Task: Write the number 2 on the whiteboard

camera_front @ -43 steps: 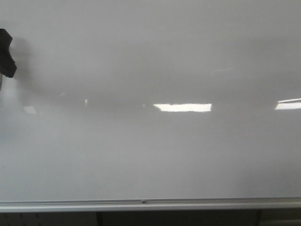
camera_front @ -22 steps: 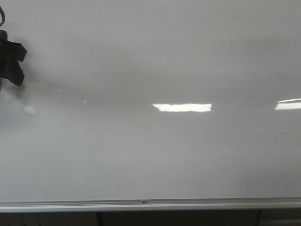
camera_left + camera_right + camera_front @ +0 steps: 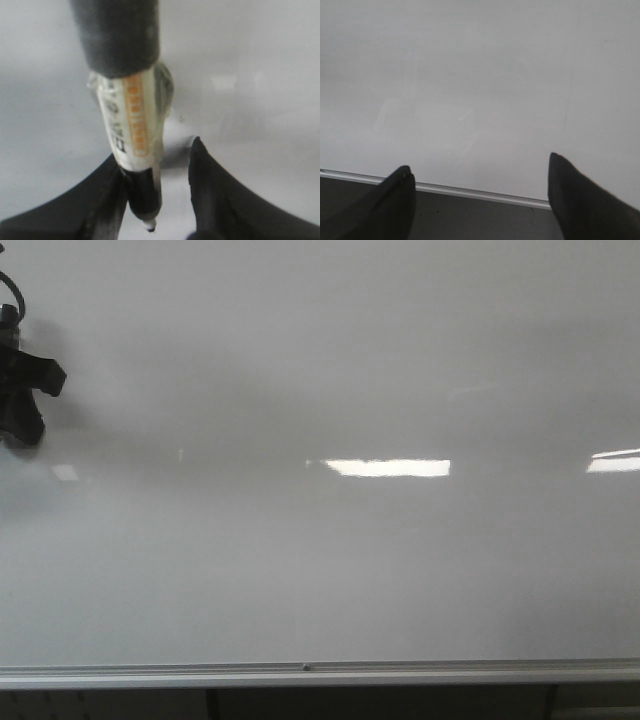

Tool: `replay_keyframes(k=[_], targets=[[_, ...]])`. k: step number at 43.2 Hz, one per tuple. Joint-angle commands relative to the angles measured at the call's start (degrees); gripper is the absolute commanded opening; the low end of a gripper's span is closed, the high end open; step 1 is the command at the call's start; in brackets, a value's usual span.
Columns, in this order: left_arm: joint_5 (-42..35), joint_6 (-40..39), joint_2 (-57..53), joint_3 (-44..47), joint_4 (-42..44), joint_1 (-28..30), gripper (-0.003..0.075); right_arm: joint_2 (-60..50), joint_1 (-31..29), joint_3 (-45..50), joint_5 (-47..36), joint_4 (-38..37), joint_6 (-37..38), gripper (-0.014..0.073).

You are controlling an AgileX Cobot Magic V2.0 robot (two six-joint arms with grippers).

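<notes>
Glossy, smooth whiteboard (image 3: pixel 340 360) with brushed metal bottom rail (image 3: pixel 320 674); my matt black fingers (image 3: pixel 210 200) flank a paper-labelled marker (image 3: pixel 137 130).

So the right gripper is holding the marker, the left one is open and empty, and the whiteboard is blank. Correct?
Arms swapped. The left wrist view shows the left gripper holding the marker; the right gripper is open and empty. The whiteboard is blank.

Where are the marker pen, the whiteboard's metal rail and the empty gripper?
marker (image 3: pixel 131 125), left wrist view, on its white labelled barrel.
whiteboard rail (image 3: pixel 420 672), front view, on the silver bottom strip.
right gripper (image 3: pixel 480 200), right wrist view, midway between its two spread black fingertips.
</notes>
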Motion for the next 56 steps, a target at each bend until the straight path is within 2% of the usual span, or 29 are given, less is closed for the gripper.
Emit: replay_keyframes(k=[1,8,15,19,23,31,34,38,42,49,56], targets=[[-5.2,-0.4,-0.5,-1.8,-0.5,-0.1,0.0196,-0.1,0.2,-1.9,-3.9,0.1,-0.8,0.0572],[-5.3,-0.4,-0.5,-1.8,-0.5,-0.1,0.0083,-0.1,0.2,-1.9,-3.8,0.1,-0.8,0.0572],[-1.7,-0.2,-1.9,-1.8,0.6,-0.1,0.0019,-0.1,0.2,-1.9,-3.8,0.1,-0.8,0.0572],[4.7,1.2,-4.3,-2.4,1.1,-0.1,-0.0008,-0.1,0.2,-1.9,-3.6,0.1,-0.8,0.0572],[14.1,7.5,-6.8,-3.8,1.5,-0.5,-0.0013,-0.1,0.2,-2.3,-2.4,0.5,-0.8,0.0572],[31.1,18.5,-11.4,-8.1,1.3,-3.8,-0.0013,1.2,0.2,-7.0,6.1,1.4,-2.0,0.0572],[38.4,24.7,-12.9,-10.2,-0.6,-6.1,-0.0013,2.8,0.2,-10.3,11.3,2.8,-6.2,0.0572],[43.6,30.4,-13.6,-12.5,-5.0,-9.1,-0.0013,4.9,0.2,-14.3,17.4,6.7,-14.2,0.0572],[48.3,35.2,-13.8,-15.1,-10.1,-12.5,-0.0013,7.5,0.2,-18.3,24.2,15.5,-23.5,0.0572],[52.3,39.0,-13.8,-19.1,-12.1,-19.3,-0.0013,12.4,0.2,-23.6,33.0,30.7,-41.2,0.0572],[52.6,40.8,-13.8,-21.6,-12.0,-26.3,-0.0013,16.6,1.3,-27.0,37.2,40.5,-57.5,0.0572]])
